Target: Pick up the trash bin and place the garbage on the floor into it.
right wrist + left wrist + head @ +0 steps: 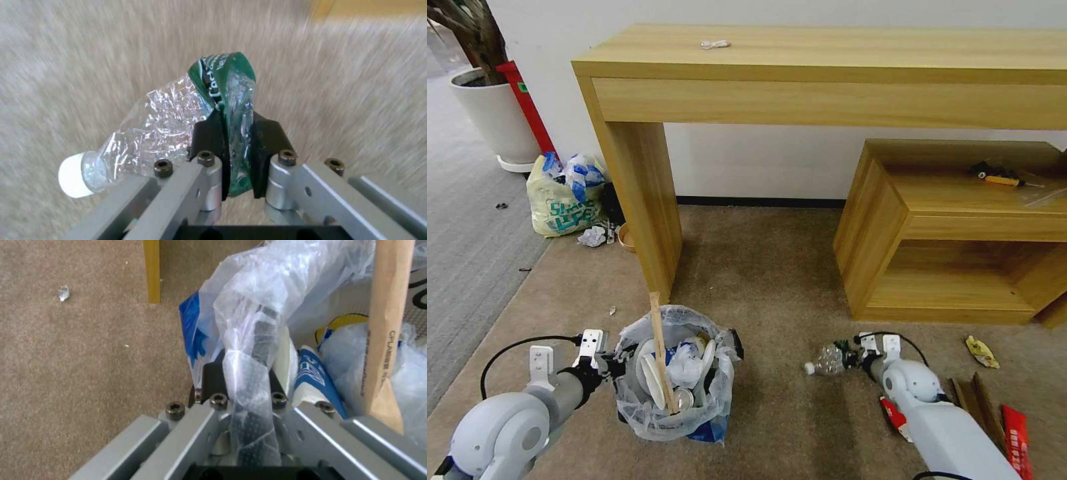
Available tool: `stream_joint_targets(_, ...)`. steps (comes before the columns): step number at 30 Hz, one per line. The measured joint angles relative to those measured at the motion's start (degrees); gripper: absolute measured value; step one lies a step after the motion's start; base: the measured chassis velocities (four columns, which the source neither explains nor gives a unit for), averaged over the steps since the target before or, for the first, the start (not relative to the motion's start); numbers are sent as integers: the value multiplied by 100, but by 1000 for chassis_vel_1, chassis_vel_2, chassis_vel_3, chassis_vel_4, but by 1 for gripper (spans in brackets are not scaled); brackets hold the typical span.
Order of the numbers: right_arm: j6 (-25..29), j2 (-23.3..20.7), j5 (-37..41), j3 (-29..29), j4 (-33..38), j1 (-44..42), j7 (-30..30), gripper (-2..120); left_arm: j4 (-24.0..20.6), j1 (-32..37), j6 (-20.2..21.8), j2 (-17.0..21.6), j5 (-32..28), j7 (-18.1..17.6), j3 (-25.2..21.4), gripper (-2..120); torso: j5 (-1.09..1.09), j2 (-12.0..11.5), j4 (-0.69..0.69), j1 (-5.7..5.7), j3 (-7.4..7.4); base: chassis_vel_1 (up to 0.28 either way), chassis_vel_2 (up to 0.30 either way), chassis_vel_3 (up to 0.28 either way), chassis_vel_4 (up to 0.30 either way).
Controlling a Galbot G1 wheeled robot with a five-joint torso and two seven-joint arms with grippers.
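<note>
Beige floor [774, 267] at centre frame; left gripper [606, 363] is clamping the trash bin [674, 373] rim to steady it, right gripper [854, 357] fingers are pinching plastic bottle [827, 360] for dropping in.

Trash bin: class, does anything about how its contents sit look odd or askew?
Yes. A wooden stick leans up out of the bin, poking well above its rim, not lying inside. The left gripper pinches the bin's bagged rim.
</note>
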Motion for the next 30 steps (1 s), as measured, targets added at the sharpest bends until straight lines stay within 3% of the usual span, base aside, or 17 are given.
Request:
stream_joint_targets(9, -31, -468, 365, 357, 1263, -63, -97, 8, 165, -187, 0, 187, -101, 1, 206, 0, 0, 0, -1, 0, 0, 0, 0, 0, 0)
stream_joint_targets(17, -138, -798, 1229, 315, 2409, 145, -76, 8, 292, -338, 0, 298, -94, 10, 447, 0, -1, 0, 1, 0, 0, 0, 0, 0, 0)
stream_joint_targets(25, -177, -1011, 1855, 190, 3133, 320, -165, 7, 638, -999, 1, 504, -259, -41, 1175, 0, 0, 0, -1, 0, 0, 0, 0, 0, 0)
stream_joint_targets(30, -202, -1148, 2327, -157, 3613, 622, -294, 7, 869, -1858, 0, 662, -533, -190, 1716, 0, -1, 0, -2, 0, 0, 0, 0, 0, 0)
